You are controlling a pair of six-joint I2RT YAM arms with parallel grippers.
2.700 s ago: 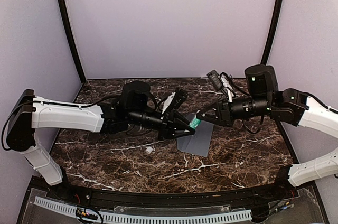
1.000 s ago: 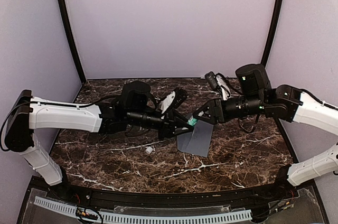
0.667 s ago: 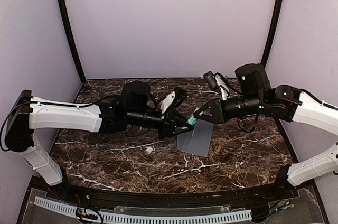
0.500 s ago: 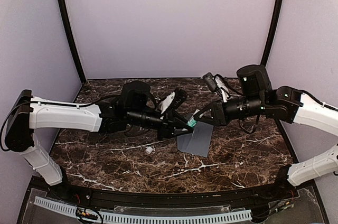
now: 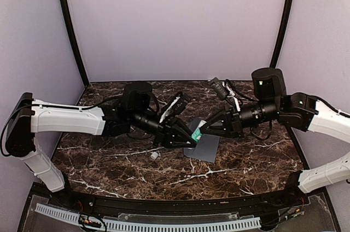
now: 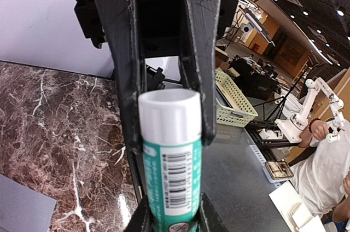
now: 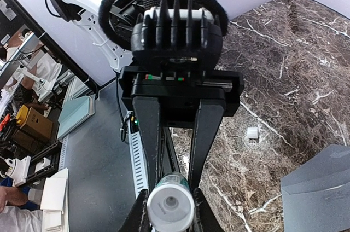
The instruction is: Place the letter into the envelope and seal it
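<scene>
A teal glue stick point(image 5: 198, 131) with a white end is held in the air between both grippers, high above the table, in front of the slate-grey envelope point(image 5: 203, 148) in the top view. My left gripper point(image 5: 190, 137) is shut on its teal body point(image 6: 170, 155). My right gripper point(image 5: 204, 127) is shut on its white end point(image 7: 170, 208). The envelope lies flat on the table and shows in the right wrist view point(image 7: 320, 183) and in the corner of the left wrist view point(image 6: 22, 210). The cream letter is not in view.
A small white cap point(image 5: 154, 155) lies on the marble table point(image 5: 109, 155) to the left of the envelope; it also shows in the right wrist view point(image 7: 252, 132). Both arms meet over the middle of the table. Purple walls close in the back and sides.
Both grippers have shifted a little with the glue stick between them. The right arm has stretched further left. The envelope and cap have not moved.
</scene>
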